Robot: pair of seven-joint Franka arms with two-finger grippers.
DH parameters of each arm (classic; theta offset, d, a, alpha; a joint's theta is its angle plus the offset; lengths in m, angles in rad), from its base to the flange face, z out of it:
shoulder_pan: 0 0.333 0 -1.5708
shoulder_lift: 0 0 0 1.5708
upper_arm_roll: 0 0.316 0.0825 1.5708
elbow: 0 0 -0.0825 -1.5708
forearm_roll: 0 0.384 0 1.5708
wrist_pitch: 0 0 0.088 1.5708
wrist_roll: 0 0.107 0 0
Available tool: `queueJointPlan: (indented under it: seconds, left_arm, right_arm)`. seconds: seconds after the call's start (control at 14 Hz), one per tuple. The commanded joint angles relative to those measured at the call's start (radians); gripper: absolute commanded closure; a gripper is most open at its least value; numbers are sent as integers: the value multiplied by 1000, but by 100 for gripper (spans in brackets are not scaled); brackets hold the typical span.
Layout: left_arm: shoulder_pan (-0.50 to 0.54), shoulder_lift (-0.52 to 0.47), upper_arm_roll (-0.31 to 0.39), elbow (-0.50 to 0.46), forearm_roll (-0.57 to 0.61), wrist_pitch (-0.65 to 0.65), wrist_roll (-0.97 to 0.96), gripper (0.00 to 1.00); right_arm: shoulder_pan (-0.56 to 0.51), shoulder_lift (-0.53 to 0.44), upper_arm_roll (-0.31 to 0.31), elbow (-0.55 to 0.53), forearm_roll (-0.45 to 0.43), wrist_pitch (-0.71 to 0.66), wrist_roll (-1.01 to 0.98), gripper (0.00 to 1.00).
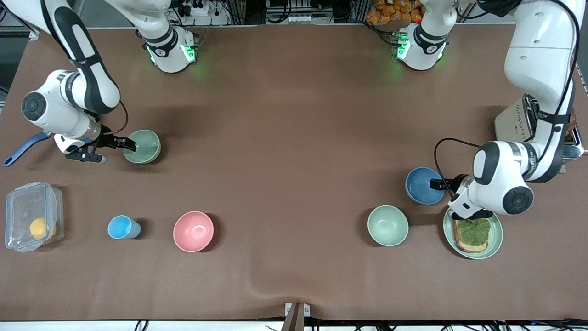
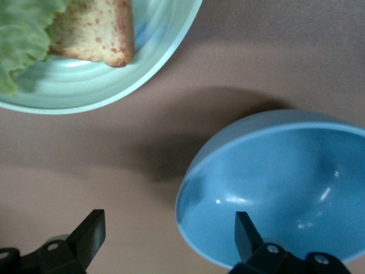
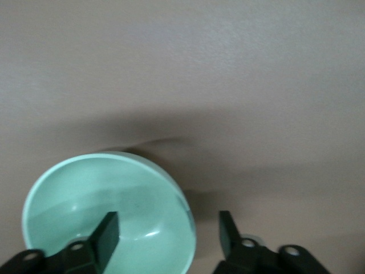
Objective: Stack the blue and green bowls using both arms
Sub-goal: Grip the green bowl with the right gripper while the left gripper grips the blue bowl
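Two grippers, both spread wide, each straddling a bowl rim. Left gripper (image 2: 165, 240): one finger sitting inside the blue bowl (image 2: 279, 188), the other outside its wall, not yet closing; the bowl is sitting flat on the table (image 1: 294, 138). This bowl is lying toward the left arm's end, just beside the plate (image 2: 142, 74) carrying toast and lettuce.

Right gripper (image 3: 168, 234): likewise bracketing the rim of the green bowl (image 3: 108, 211) at the right arm's end.

Progress: both approaches nearly finishing; grasping, lifting, carrying and nesting all remaining. Bowls are sitting well apart, nothing stacking yet.

Second green bowl (image 1: 387, 225): standing untouched, nearer the front camera than the blue one.
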Motion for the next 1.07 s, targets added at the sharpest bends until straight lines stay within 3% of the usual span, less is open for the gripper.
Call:
queueJointPlan:
  seconds: [0.0,0.29,0.36,0.43,0.5,0.57,0.71,1.0]
  left_arm:
    - [-5,20,-3,-1,30,35,-24,0]
    - [-8,37,-3,-1,30,86,-41,0]
    - [-8,40,-3,-1,30,89,-41,18]
    - [-8,40,-3,-1,30,90,-41,53]
    - [-8,42,-3,-1,30,90,-41,81]
    - [-14,42,-3,-1,30,90,-48,99]
    - [-23,37,-4,-1,64,90,-64,100]
    - [-19,-4,-18,-3,60,99,-79,100]
  right_arm:
    - [-24,7,16,-8,13,16,-18,54]
    - [-28,10,14,-8,19,14,-18,83]
    - [-33,10,16,-8,19,14,-18,97]
    - [-33,10,16,-8,21,13,-17,100]
    - [-33,10,16,-5,24,4,-14,100]
    - [-30,7,16,-2,25,-1,-9,100]
    - [-30,-1,19,13,30,-48,-5,100]
    - [-27,-22,19,154,97,-313,-5,100]
